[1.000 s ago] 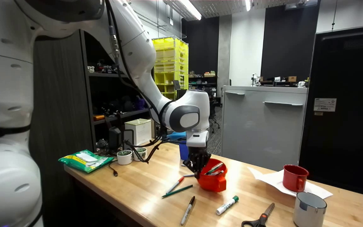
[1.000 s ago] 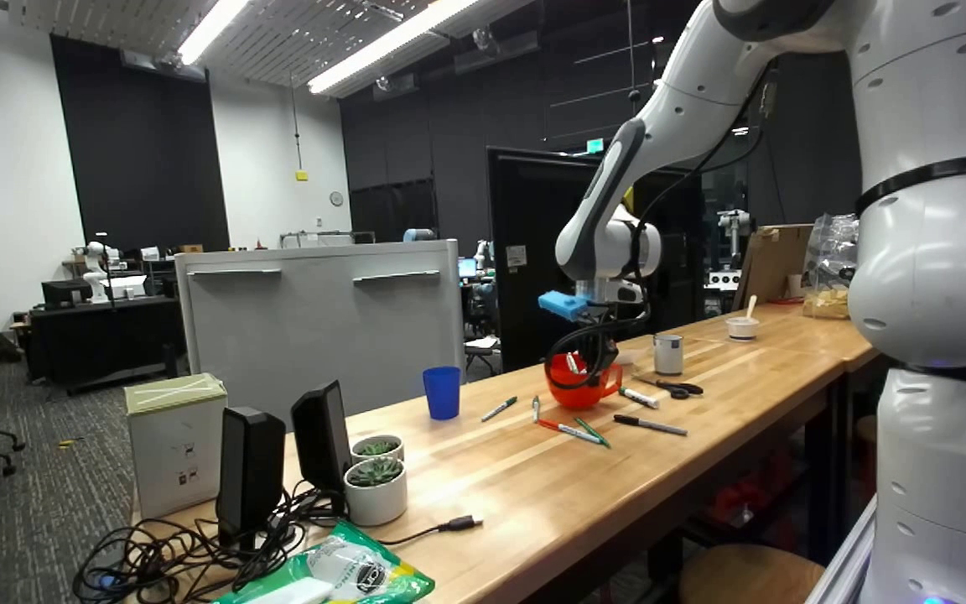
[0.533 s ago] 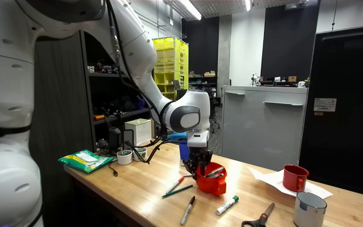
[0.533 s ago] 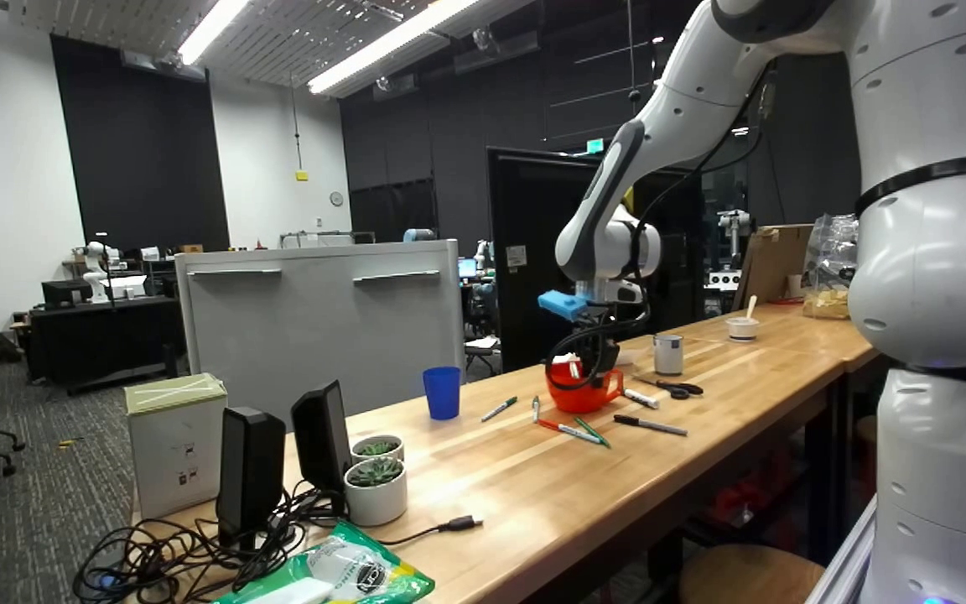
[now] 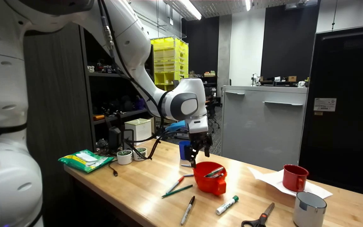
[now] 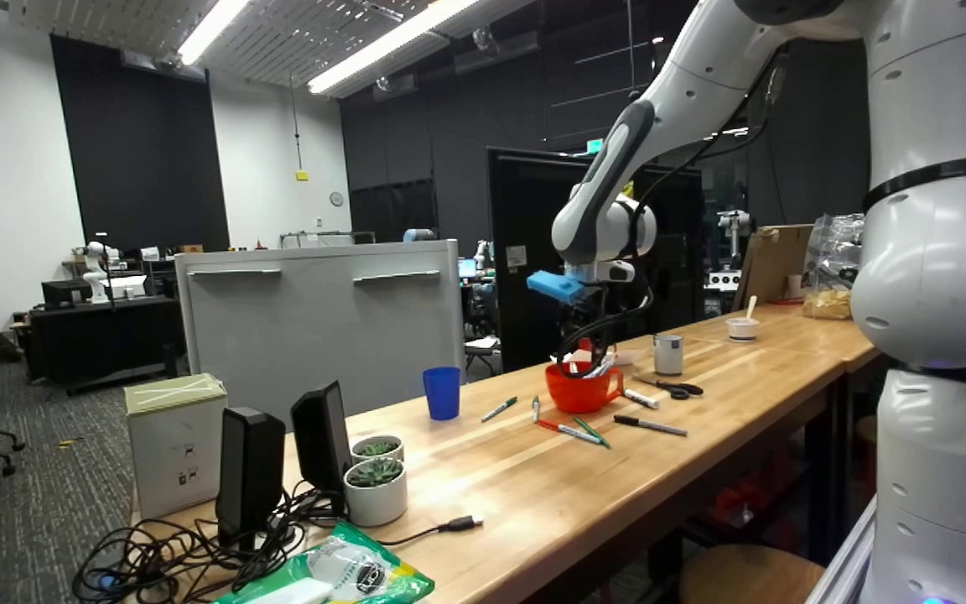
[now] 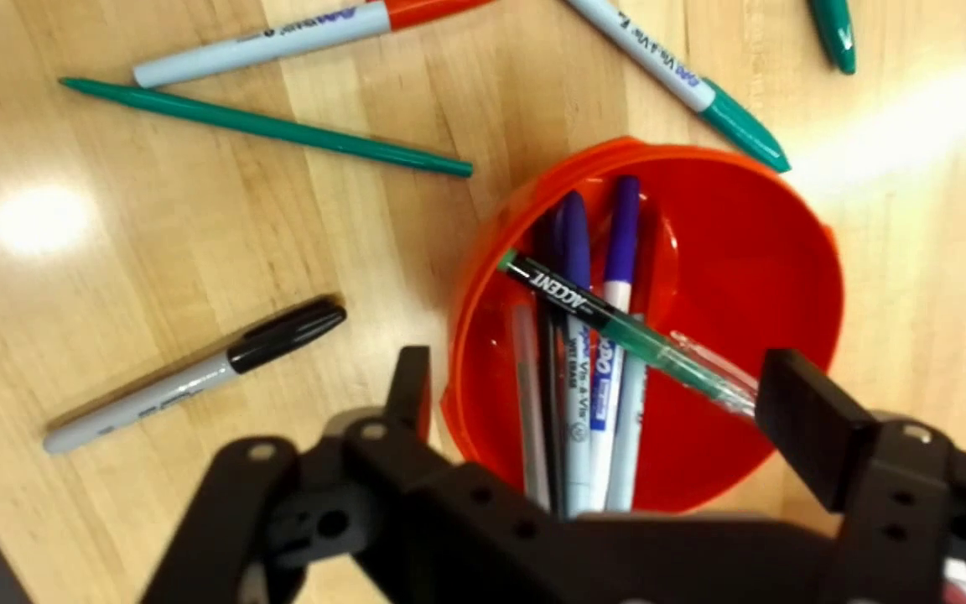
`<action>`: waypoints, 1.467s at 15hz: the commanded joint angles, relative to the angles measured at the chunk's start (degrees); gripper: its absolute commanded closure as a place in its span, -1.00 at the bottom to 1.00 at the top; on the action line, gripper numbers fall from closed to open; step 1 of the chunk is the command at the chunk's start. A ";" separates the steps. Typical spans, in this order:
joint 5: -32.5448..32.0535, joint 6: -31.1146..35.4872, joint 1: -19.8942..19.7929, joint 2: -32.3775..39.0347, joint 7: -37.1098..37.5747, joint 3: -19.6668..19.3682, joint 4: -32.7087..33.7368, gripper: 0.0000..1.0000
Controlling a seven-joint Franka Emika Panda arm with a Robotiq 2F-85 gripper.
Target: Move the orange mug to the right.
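Observation:
The orange mug [image 5: 204, 186] stands upright on the wooden table with several pens inside; in an exterior view its handle faces the camera side. From above, in the wrist view, the mug's bare inner wall [image 7: 751, 243] shows beside the bundled pens, with a green highlighter [image 7: 642, 340] lying across them. My gripper [image 5: 200, 159] hovers just over the rim, its jaws wide apart with nothing gripped. One finger [image 7: 409, 386] sits left of the mug in the wrist view, the other over its right part. There, the handle is hidden from sight.
A darker red mug [image 5: 295, 178] rests on white paper [image 5: 271, 180], with a white-grey cup [image 5: 309, 211] nearby. Scissors [image 5: 260, 220], a green-capped marker [image 5: 227, 205], a black-capped marker [image 5: 187, 210] and other pens lie around the orange mug. A blue cup [image 6: 442, 393] stands farther along.
The orange mug has sunk slightly and settled on the table. My gripper, earlier on its wall, has opened and lifted up above the rim.

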 commanded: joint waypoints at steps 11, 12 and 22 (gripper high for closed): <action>4.03 -30.84 5.46 -11.29 -32.59 8.73 11.96 -1.00; 4.35 -32.23 5.65 -10.72 -35.53 8.96 13.39 -1.00; 4.15 -36.03 5.67 -8.42 -48.60 10.38 16.75 -1.00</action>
